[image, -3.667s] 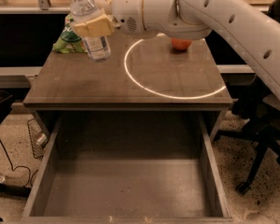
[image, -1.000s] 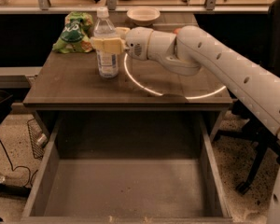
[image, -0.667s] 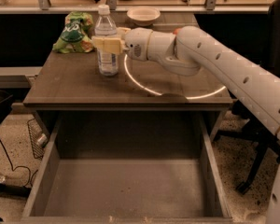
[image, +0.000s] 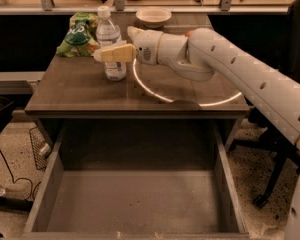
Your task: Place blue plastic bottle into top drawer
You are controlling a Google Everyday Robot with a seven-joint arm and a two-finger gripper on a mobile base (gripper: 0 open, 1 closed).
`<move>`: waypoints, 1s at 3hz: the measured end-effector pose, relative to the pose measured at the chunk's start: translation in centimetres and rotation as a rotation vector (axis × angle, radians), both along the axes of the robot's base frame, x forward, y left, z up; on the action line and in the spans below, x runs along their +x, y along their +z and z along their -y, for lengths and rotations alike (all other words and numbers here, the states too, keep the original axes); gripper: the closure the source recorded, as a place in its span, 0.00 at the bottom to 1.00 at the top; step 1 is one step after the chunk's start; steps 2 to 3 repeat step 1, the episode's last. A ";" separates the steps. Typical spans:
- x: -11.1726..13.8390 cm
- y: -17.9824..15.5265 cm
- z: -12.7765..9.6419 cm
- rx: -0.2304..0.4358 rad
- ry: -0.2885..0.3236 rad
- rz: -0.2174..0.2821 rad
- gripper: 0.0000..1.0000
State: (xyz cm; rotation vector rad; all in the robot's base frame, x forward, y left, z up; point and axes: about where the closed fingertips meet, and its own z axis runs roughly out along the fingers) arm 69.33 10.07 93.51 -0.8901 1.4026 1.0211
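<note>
The blue plastic bottle [image: 109,34], clear with a white cap, stands upright on the left part of the desk top [image: 75,91]. My gripper [image: 109,53] reaches in from the right and is open at the bottle's middle. One yellowish finger [image: 117,53] crosses the bottle's front; the other shows to the right of it. The top drawer [image: 44,189] is pulled out wide open below the desk's front edge, and its flat scuffed bottom is bare.
A green snack bag [image: 79,33] lies just left of and behind the bottle. A pale bowl [image: 153,16] sits at the desk's back. A bright light ring [image: 190,101] marks the desk top. A chair base [image: 270,184] stands to the right, a wire basket [image: 37,146] to the left.
Earlier the bottle was held tilted beside the snack bag. Since one second ago it has stood upright on the desk, and my gripper has let it go.
</note>
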 end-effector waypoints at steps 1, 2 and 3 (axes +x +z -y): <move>0.0 0.0 0.0 0.000 0.000 0.000 0.00; 0.0 0.0 0.0 0.000 0.000 0.000 0.00; 0.0 0.0 0.0 0.000 0.000 0.000 0.00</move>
